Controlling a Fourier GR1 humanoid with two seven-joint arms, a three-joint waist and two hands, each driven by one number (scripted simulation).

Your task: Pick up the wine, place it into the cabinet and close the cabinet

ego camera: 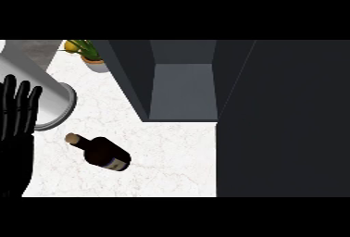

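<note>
The wine bottle (104,152) is dark with a tan cork and a pale label; it stands on the white marble counter (171,162), left of centre. The cabinet (183,88) is dark grey, open at the back middle, its grey inner floor showing. Its open door (284,120) fills the right side of the view. My left hand (16,120) rests open at the left edge, fingers up, well left of the bottle and not touching it. My right hand does not show.
A large grey-white cylinder (41,92) with a round base stands at the back left, partly behind my left hand. A small potted plant (89,53) with yellow and green leaves sits at the back, left of the cabinet.
</note>
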